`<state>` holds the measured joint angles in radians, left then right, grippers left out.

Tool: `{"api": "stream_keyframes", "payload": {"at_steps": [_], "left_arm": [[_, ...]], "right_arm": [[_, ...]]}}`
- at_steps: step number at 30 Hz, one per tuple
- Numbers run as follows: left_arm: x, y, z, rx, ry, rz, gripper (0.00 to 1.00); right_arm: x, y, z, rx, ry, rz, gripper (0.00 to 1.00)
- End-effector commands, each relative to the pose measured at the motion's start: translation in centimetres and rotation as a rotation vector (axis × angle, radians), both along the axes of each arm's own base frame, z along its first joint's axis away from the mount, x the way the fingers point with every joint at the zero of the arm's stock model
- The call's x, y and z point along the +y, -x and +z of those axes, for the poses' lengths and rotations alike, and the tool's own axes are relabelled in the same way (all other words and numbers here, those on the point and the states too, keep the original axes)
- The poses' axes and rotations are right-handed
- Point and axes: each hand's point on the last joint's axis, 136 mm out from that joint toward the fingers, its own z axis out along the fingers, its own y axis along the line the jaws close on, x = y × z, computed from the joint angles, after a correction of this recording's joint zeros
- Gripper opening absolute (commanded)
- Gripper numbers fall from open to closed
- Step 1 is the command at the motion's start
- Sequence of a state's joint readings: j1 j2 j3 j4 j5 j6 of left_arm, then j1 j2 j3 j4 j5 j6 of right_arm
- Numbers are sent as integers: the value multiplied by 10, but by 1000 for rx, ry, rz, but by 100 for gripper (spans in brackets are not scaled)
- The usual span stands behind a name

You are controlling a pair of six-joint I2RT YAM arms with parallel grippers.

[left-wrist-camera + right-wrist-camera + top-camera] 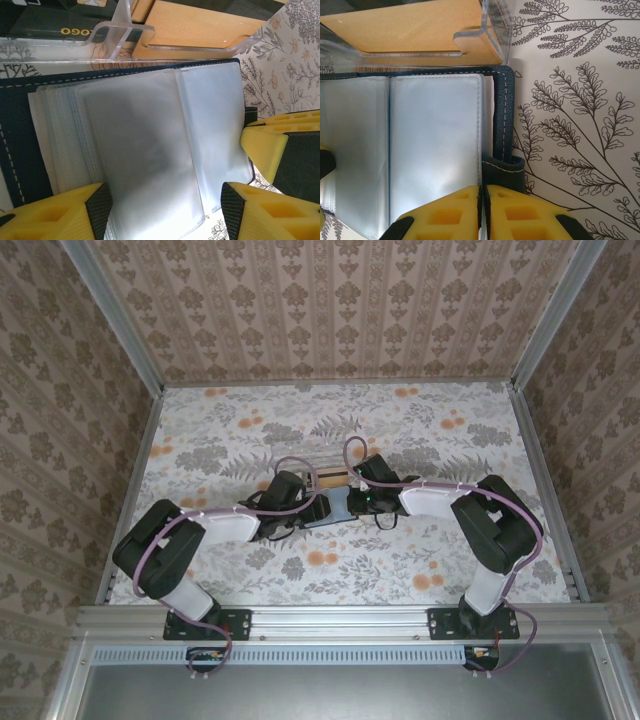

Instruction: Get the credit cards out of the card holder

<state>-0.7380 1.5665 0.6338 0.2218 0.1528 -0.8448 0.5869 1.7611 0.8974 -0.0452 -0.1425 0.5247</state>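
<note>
Right wrist view cuts off card holder (435,135).

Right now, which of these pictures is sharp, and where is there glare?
Top external: even, soft light, no hard shadows on the cloth. Left wrist: the holder has a milky sheen on its sleeves; the near yellow fingers look slightly soft. Right wrist: the sleeves shine too, yet the stitching and cloth pattern are crisp.

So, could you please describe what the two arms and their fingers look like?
Both the left arm and right arm have bulky black joints and white links, with a mauve cable looped along each. The fingers are yellow blocks with recessed pockets and black pads on the tips.
</note>
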Motion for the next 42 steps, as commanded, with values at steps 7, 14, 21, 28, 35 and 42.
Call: {"api": "stream_keyframes", "payload": {"at_steps": [7,14,21,28,35,42], "left_arm": [[22,11,8,-18,-64,21,63],[15,12,-1,7,-55,3,61],[17,13,-10,29,-72,10,59],[20,13,-12,37,-87,22,57],[26,14,-4,16,-97,33,57],[28,14,-2,9,-95,40,57]], "right_arm": [[3,17,-23,89,25,26,14],[3,18,-25,95,26,24,14],[3,18,-24,92,26,24,14],[3,19,-26,95,26,25,14],[3,18,-26,93,27,25,14],[3,19,-28,98,31,25,14]]}}
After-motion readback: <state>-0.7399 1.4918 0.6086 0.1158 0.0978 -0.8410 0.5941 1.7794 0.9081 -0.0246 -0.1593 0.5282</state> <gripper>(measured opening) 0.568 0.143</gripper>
